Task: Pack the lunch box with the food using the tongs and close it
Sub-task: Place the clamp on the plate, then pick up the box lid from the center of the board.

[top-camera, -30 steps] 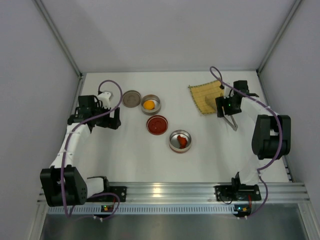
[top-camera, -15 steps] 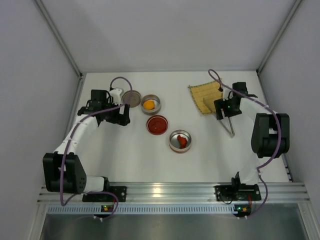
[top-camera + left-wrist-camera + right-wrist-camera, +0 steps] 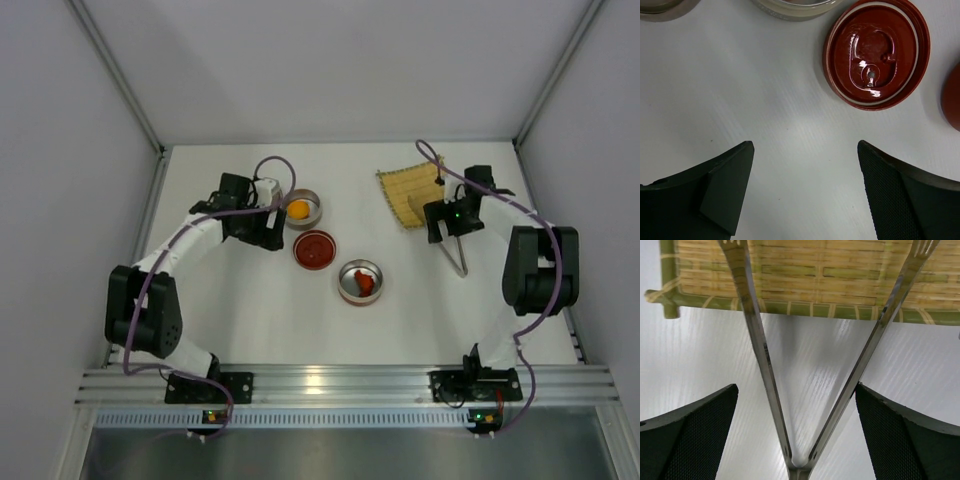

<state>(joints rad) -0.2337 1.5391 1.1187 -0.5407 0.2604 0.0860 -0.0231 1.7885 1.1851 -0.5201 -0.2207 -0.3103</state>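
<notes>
Now the left arm has closed in on its work.
The right gripper [image 3: 796,390] has spread its fingers wide astride the tongs [image 3: 761,355], which lie untouched, tips on the bamboo mat [image 3: 805,280] (a retreat looks next). The left gripper [image 3: 805,150], fingers apart and empty, has swung in from the table's edge beside the red lid [image 3: 875,55]. The food [image 3: 298,208] waits in its bowls [image 3: 345,272].
</notes>
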